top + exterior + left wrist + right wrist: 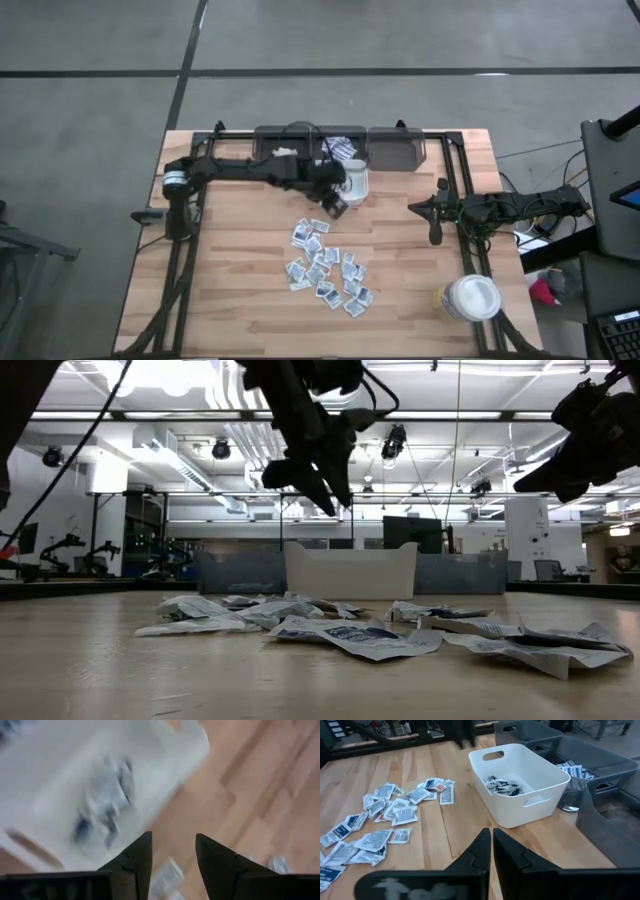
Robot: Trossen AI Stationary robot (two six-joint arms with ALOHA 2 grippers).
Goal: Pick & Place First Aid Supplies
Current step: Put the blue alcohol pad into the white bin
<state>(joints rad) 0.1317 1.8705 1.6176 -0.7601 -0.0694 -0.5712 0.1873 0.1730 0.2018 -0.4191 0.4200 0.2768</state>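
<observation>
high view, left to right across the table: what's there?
left gripper over the white bin → pile of sachets → right gripper → white lidded tub

Bright ceiling lights [150,375] fill the room and glare white in the low view. Against them the arms look almost black. The table [240,290] is lit evenly from above, and the shadows on it are soft and faint. The left wrist view is very blurry: the white bin [95,785] and the sachets [107,805] in it are smeared. The right wrist view is clear farther off, but its own end effector [491,851] up close looks soft and fuzzy.
</observation>
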